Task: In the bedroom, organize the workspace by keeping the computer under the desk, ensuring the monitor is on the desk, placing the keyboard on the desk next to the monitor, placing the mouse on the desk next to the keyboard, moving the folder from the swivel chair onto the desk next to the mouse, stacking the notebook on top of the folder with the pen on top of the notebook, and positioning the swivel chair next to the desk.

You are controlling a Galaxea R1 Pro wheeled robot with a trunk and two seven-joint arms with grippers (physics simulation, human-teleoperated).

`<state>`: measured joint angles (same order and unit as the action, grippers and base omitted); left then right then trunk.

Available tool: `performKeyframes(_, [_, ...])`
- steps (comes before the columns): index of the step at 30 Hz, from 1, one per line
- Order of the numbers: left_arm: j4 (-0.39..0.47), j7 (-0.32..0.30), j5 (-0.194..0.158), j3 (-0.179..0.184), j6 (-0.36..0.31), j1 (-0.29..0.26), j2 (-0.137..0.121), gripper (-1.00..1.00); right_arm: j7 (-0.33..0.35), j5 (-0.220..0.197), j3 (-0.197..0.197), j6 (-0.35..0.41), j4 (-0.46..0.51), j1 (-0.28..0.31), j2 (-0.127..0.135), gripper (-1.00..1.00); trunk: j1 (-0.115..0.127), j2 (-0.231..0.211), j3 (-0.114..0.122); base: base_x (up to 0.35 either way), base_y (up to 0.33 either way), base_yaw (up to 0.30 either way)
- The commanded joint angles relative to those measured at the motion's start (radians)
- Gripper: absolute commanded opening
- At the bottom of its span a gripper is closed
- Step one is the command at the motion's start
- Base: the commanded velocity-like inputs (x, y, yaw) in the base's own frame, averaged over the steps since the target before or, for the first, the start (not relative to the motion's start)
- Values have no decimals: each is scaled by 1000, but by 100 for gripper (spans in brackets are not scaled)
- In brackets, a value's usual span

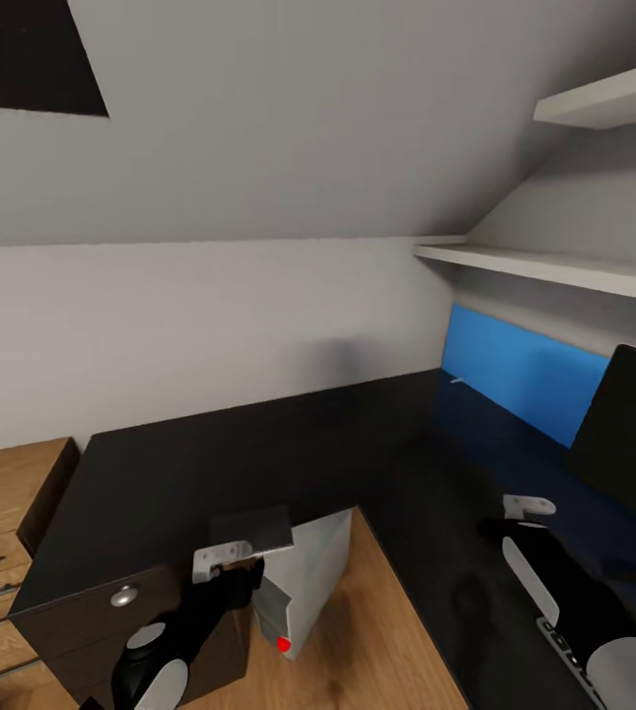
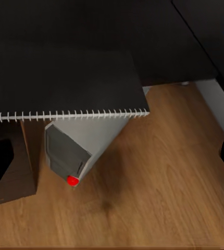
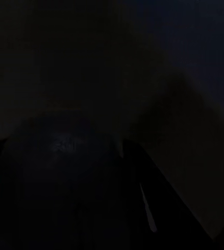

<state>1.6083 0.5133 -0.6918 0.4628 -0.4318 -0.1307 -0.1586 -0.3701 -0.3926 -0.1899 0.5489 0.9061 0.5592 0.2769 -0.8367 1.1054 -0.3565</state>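
The dark grey notebook, with a white spiral edge, lies at the front edge of the black desk. That edge juts out over the grey computer, which stands on the floor below. My left gripper hovers by the notebook, open, its fingers wide apart. A long blue panel stands upright against the wall beside the black monitor. My right gripper hangs over the desk before the monitor, and the right wrist view is too dark to read. A strip of keyboard shows under the right arm.
A light-wood chest of drawers stands left of the desk. The desk's dark drawer has a silver knob. Two white shelves hang above the monitor under a sloped ceiling. Wooden floor fills the desk's inner corner.
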Motion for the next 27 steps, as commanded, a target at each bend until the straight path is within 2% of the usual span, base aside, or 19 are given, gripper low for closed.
performKeyframes(1, [1,10,-30,2,-3,-1,-1,100,-13,-14,-4,0,1,1,2,-100,-4,8,-5,0,0,0])
performKeyframes(4, [1,22,-105,-1,-22,-1,-4,100,-13,-14,-4,0,0,1,3,-100,-16,29,-14,0,0,0])
performKeyframes(6, [1,59,-150,-5,-38,-1,-5,100,-13,-14,-4,0,-1,1,5,-100,-23,43,-20,0,0,0])
performKeyframes(9, [1,112,-179,-5,-49,-1,-4,100,-13,-14,-1,0,-1,1,7,-100,-35,64,-30,0,0,0])
performKeyframes(13, [1,125,-218,-7,-52,-1,-4,100,-15,-14,0,1,-2,1,8,-100,-50,92,-42,0,0,0])
performKeyframes(16, [1,128,-262,-7,-56,-1,-5,100,-17,-14,1,1,-2,2,8,-100,-62,113,-52,0,0,0])
performKeyframes(17, [1,129,-275,-7,-77,-1,-5,100,-17,-14,6,2,-3,2,9,-100,-65,120,-55,0,0,0])
performKeyframes(21, [1,129,-282,-17,-126,-1,-6,100,-18,-13,34,2,-3,2,9,-100,-81,148,-67,0,0,0])
performKeyframes(24, [1,129,-283,-21,-135,-1,-6,100,-18,-12,41,2,-3,2,9,-100,-92,169,-77,0,0,0])
performKeyframes(27, [1,129,-284,-22,-137,-1,-6,100,-18,-13,43,2,-3,2,10,-100,-92,169,-77,0,0,0])
